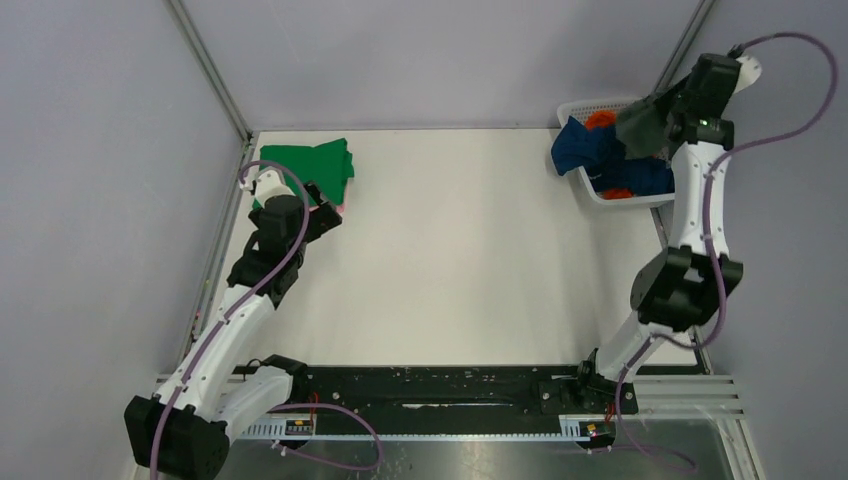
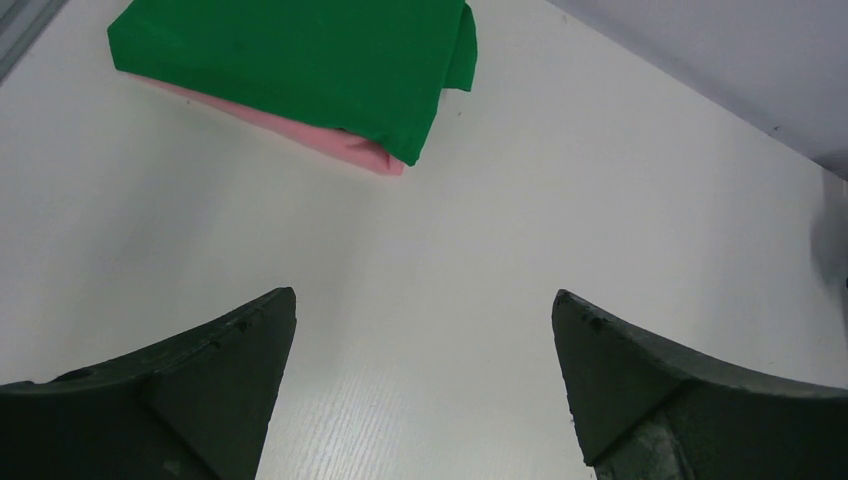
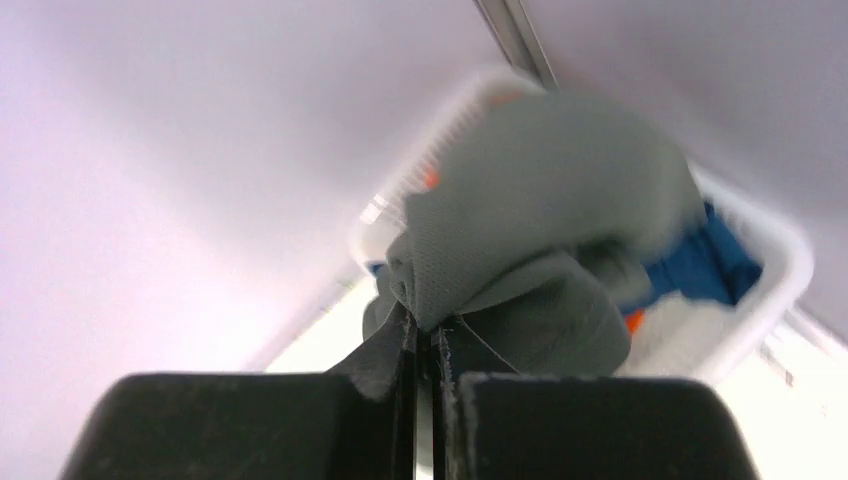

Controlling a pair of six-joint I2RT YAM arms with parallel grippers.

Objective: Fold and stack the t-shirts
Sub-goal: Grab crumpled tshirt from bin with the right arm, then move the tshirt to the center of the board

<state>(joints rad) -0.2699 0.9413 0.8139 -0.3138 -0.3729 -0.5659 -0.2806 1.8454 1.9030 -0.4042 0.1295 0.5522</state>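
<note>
A folded bright green t-shirt (image 1: 308, 166) lies on a folded pink t-shirt (image 2: 345, 146) at the table's far left; the green one also shows in the left wrist view (image 2: 290, 55). My left gripper (image 2: 425, 330) is open and empty, just in front of that stack. My right gripper (image 3: 425, 335) is shut on a dark grey t-shirt (image 3: 545, 230) and holds it up above the basket; the shirt also shows in the top view (image 1: 640, 125). Navy blue (image 1: 590, 148) and orange (image 1: 600, 119) t-shirts lie crumpled in the basket.
A white plastic lattice basket (image 1: 580, 107) stands at the table's far right corner. The white table (image 1: 460, 250) is walled by grey panels at the back and sides. A black rail with the arm bases runs along the near edge.
</note>
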